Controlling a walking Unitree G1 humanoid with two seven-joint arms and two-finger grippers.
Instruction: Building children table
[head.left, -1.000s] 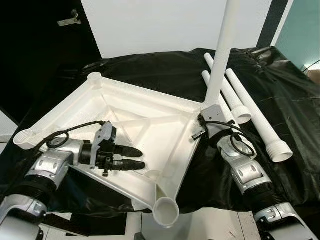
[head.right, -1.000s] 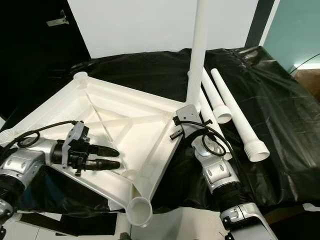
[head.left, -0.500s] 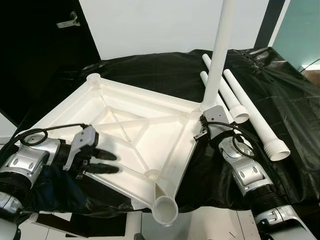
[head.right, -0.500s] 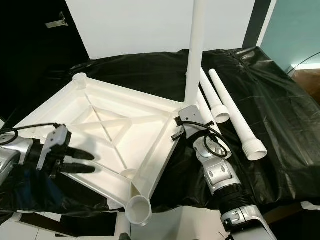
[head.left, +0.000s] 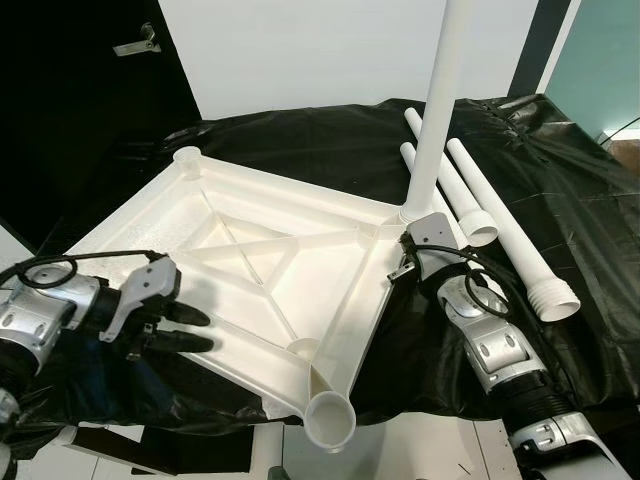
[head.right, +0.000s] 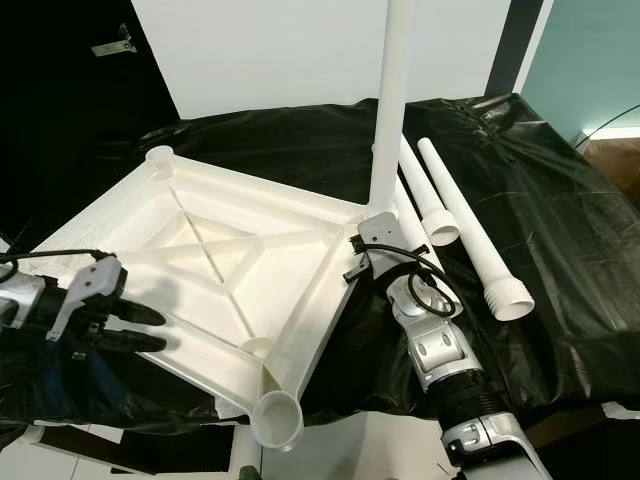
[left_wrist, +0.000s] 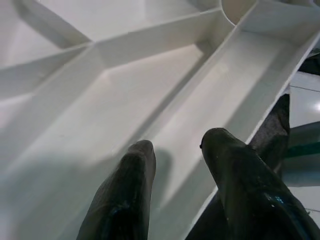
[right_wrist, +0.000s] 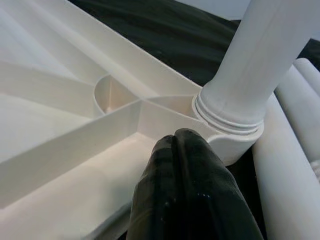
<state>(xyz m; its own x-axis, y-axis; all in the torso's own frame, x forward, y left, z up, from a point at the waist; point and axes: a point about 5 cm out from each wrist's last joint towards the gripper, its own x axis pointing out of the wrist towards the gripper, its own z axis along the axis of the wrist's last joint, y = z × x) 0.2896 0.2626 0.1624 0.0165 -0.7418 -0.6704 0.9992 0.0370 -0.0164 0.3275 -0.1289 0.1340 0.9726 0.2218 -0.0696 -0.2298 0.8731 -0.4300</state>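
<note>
Hovering spread over the tabletop's (head.left: 260, 250) near edge, left jaws (head.left: 200, 330); right jaws (right_wrist: 187, 165) pressed together, seemingly touching the upright leg's (head.left: 435, 110) socket.

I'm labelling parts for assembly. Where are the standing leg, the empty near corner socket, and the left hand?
standing leg (head.left: 436, 120), left eye view, middle of its upright shaft
near corner socket (head.left: 331, 421), left eye view, its open rim
left hand (head.left: 195, 330), left eye view, between its fingertips

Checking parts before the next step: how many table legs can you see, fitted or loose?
4. One leg stands upright in the tabletop's far right corner socket. Three loose legs lie on the black cover. Others may be hidden.
</note>
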